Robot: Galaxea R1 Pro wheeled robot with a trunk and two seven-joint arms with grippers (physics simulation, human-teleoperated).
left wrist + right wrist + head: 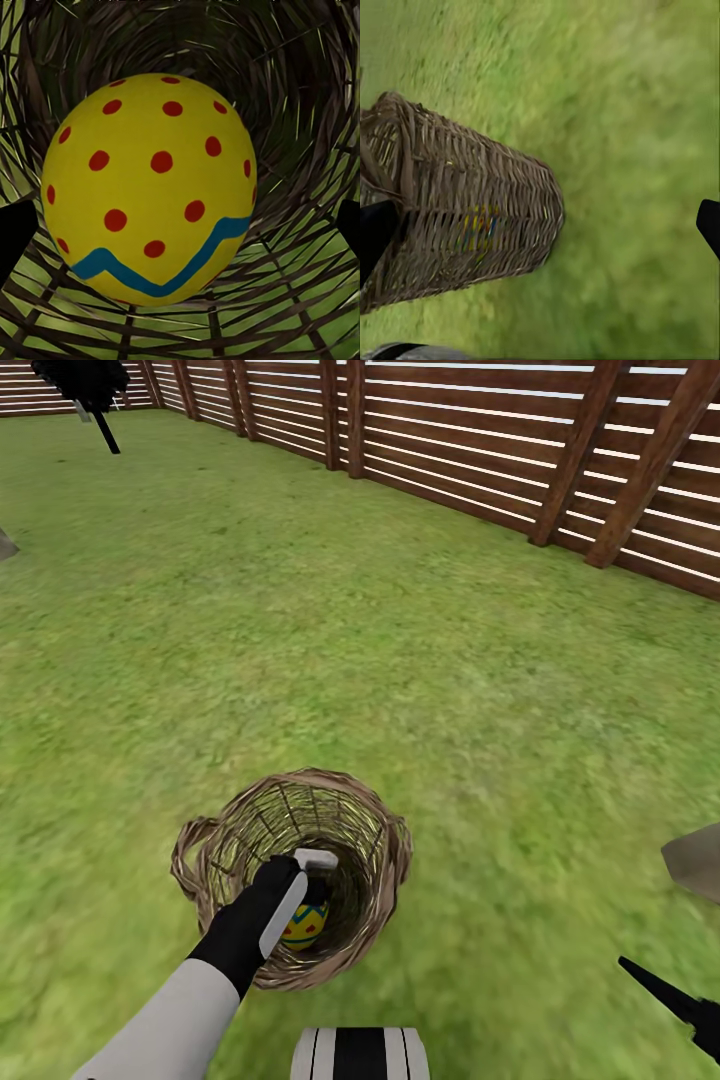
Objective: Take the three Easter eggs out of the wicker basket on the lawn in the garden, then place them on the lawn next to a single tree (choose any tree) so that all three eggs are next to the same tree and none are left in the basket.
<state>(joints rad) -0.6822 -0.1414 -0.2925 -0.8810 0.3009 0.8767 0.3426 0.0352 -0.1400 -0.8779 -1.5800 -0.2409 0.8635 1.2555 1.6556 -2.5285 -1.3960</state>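
Head view: the wicker basket (295,875) stands upright on the lawn (400,660) just in front of the robot, well apart from the slatted fence (500,450). The left gripper (312,885) reaches down past the braided rim, and an Easter egg (303,926) shows yellow at the bottom, touching or just beside the fingers. A black cypress-like tree (85,385) stands far off near the fence corner. The right gripper (665,990) hangs low off to the right over bare grass, dark tips in sight; from here I cannot tell how far it is spread.

Left wrist view: the egg (150,187) lies on the basket's woven floor, red dots over its dome and a blue zigzag band low down. The two dark fingers (15,236) sit wide apart on either side of it, spread and not yet touching the shell.

Right wrist view: the basket (465,225) is seen from outside, a blur of yellow through the weave. These fingers (709,225) are also apart, holding nothing.

The egg looks smooth, hard and rounded, so likely light but slippery; squeezing across its widest girth should keep it from squirting out. The open weave looks light enough to tip if nudged.
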